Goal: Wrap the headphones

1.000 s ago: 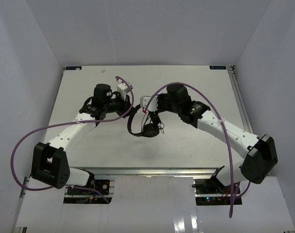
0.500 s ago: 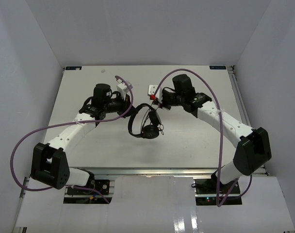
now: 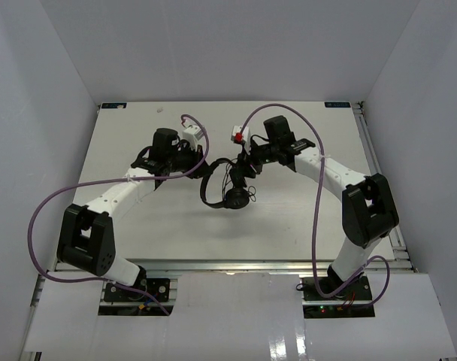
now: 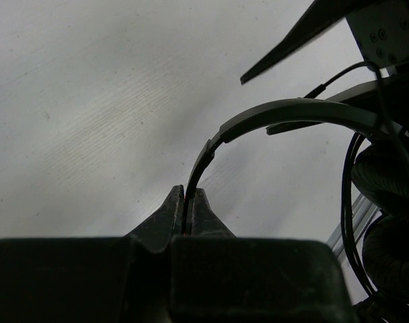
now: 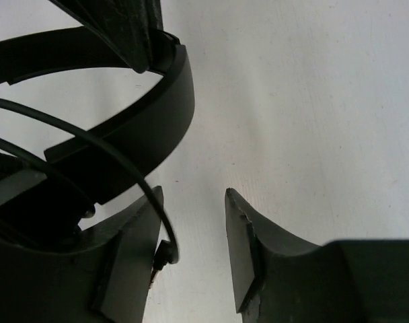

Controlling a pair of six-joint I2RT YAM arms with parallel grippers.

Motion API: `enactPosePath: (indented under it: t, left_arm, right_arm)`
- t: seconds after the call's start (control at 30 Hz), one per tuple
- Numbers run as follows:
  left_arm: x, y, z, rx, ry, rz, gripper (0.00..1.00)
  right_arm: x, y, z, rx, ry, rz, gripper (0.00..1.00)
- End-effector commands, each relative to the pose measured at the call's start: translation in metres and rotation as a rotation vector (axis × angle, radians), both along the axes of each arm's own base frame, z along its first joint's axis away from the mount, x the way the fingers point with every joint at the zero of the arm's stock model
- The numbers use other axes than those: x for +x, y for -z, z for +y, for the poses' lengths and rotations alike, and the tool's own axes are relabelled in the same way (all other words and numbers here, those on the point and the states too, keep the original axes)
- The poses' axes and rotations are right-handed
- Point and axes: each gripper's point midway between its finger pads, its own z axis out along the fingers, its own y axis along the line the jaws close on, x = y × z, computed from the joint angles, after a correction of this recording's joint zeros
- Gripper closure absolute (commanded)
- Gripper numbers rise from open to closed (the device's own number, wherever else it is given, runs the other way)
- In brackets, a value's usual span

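while left end effector [image 4: 188, 202] clamps headphones [image 4: 285, 113] by headband, right end effector [image 5: 193, 202] parted beside cord [image 5: 90, 140].

The headphones [image 3: 233, 199] hang in the air near the middle of the table [image 3: 304, 226]. The left gripper [image 4: 188, 202] is at their left, its tips touching either side of the headband [image 4: 292, 111]. The right gripper [image 5: 191, 202] stands just behind them, slightly to the right (the cord plug [image 5: 161, 256] lies beside one of its fingers).

White table [image 3: 183, 226] enclosed by plain pale walls [image 3: 228, 45]; even, diffuse light.
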Motion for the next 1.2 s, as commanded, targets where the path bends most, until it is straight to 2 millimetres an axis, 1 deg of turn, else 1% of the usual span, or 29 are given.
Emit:
enactPosePath:
  t: [0.0, 0.03, 0.1, 0.23, 0.43, 0.5, 0.57, 0.6, 0.7, 0.8, 0.87, 0.97, 1.03, 1.07, 1.17]
  left_arm:
    - [0.034, -0.015, 0.016, -0.005, -0.13, -0.07, 1.0]
    - [0.035, -0.012, 0.017, -0.002, -0.133, -0.066, 1.0]
    - [0.037, 0.0, 0.025, -0.004, -0.153, -0.047, 1.0]
    - [0.04, 0.017, 0.034, -0.019, -0.174, -0.015, 1.0]
    - [0.047, 0.027, 0.044, -0.018, -0.195, 0.011, 1.0]
    - [0.049, 0.033, 0.047, -0.008, -0.205, 0.029, 1.0]
    - [0.054, 0.035, 0.051, 0.0, -0.217, 0.033, 1.0]
    - [0.055, 0.04, 0.054, 0.011, -0.227, 0.044, 1.0]
    - [0.061, 0.045, 0.059, 0.023, -0.247, 0.058, 1.0]
    - [0.066, 0.057, 0.061, 0.044, -0.266, 0.084, 1.0]
    - [0.072, 0.061, 0.064, 0.06, -0.283, 0.092, 1.0]
    - [0.082, 0.067, 0.068, 0.091, -0.316, 0.103, 1.0]
    - [0.091, 0.072, 0.071, 0.112, -0.336, 0.116, 1.0]
    - [0.094, 0.078, 0.074, 0.13, -0.351, 0.127, 1.0]
    - [0.108, 0.081, 0.082, 0.169, -0.405, 0.118, 1.0]
  right_arm:
    - [0.005, -0.018, 0.006, 0.064, -0.001, 0.027, 0.47]
    - [0.006, -0.016, 0.005, 0.058, 0.005, 0.028, 0.46]
    - [0.01, -0.012, 0.0, 0.052, 0.027, 0.021, 0.37]
    - [0.019, -0.008, -0.011, 0.047, 0.06, 0.026, 0.32]
    - [0.034, -0.004, -0.029, 0.041, 0.118, 0.037, 0.31]
    - [0.04, -0.004, -0.039, 0.038, 0.147, 0.035, 0.31]
    - [0.045, -0.003, -0.047, 0.035, 0.17, 0.033, 0.31]
    - [0.049, -0.002, -0.055, 0.03, 0.19, 0.031, 0.3]
    - [0.055, -0.004, -0.072, 0.031, 0.231, 0.026, 0.28]
    - [0.056, -0.005, -0.087, 0.034, 0.26, 0.024, 0.26]
    - [0.054, -0.007, -0.096, 0.035, 0.271, 0.013, 0.25]
    - [0.043, -0.003, -0.106, 0.029, 0.278, 0.014, 0.25]
    - [0.037, -0.007, -0.111, 0.039, 0.283, 0.005, 0.24]
    - [0.033, -0.003, -0.115, 0.04, 0.288, 0.014, 0.24]
    - [0.023, -0.003, -0.123, 0.055, 0.296, 0.019, 0.24]
